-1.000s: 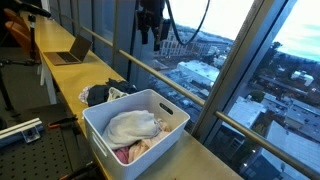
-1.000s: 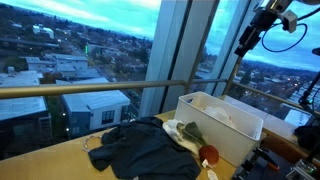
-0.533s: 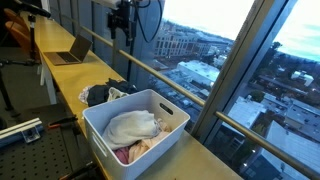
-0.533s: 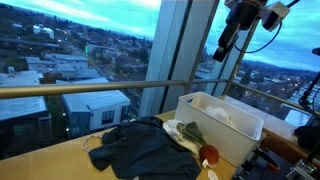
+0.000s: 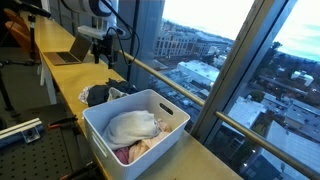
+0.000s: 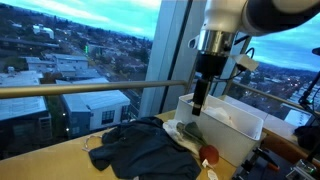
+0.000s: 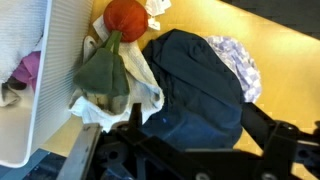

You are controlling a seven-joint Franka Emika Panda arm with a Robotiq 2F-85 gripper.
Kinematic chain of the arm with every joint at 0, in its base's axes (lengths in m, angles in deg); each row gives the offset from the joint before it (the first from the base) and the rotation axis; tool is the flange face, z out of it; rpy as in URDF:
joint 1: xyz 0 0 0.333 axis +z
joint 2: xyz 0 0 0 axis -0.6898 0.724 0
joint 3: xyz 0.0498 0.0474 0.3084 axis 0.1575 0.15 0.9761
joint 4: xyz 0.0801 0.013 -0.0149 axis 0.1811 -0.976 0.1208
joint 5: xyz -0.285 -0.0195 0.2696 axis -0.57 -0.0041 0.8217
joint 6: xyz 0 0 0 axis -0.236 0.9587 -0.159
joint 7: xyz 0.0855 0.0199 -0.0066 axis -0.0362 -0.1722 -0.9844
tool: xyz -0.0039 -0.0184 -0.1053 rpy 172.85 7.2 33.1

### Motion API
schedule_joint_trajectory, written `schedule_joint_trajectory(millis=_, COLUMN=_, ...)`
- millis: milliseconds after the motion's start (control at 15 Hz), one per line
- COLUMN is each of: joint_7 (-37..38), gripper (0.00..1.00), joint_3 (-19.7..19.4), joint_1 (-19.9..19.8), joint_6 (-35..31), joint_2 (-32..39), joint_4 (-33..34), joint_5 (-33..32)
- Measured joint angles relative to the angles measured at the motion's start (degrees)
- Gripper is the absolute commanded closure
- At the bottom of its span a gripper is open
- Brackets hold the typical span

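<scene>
**Desk:** Where are we?

**Operator:** A wooden counter (image 5: 60, 78) along tall windows (image 5: 215, 60), with a city at dusk beyond. Nearest my wrist camera, the gripper (image 7: 180, 150) is mostly a dark blur along the frame's bottom edge. I read its jaws as spread wide, with nothing between them.

**Desk:** What lies under it?

**Operator:** A dark blue garment (image 7: 195, 85), crumpled on the counter, directly below and untouched. A patterned lilac cloth (image 7: 240, 65) peeks from under one edge, mostly covered. Just beside the garment, an olive cloth (image 7: 105, 75) lies on a white rag (image 7: 145, 95) and reaches up to a red round object (image 7: 125, 18). The frame cuts that object off, and I cannot tell what it is.

**Desk:** And farther out?

**Operator:** The white bin (image 5: 98, 138) stands against that pile, holding a white bundle (image 5: 132, 126) and a pink cloth (image 5: 125, 153), half buried. A laptop (image 5: 72, 50) sits open at the counter's far end, well apart.
</scene>
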Motion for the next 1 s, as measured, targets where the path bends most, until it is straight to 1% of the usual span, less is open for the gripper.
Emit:
schedule_joint_trajectory(millis=200, joint_7=0.99, gripper=0.00, joint_3=-0.95, joint_1=0.71, joint_6=-0.02, joint_2=7.12, joint_4=2.84, joint_5=-6.11)
schedule_joint_trajectory(millis=467, joint_7=1.36, gripper=0.00, joint_3=-5.13, joint_1=2.17, joint_6=0.00, joint_2=16.93, joint_4=10.93, joint_5=-15.82)
schedule_joint_trajectory(millis=667, joint_7=1.35, gripper=0.00, joint_3=-7.19, joint_1=2.84, joint_6=0.01, joint_2=23.00, joint_4=17.40, joint_5=-17.72)
schedule_joint_trajectory(millis=1000, joint_7=1.35, gripper=0.00, joint_3=-7.59, joint_1=3.57, joint_6=0.09, joint_2=29.93, joint_4=24.38, joint_5=-17.55)
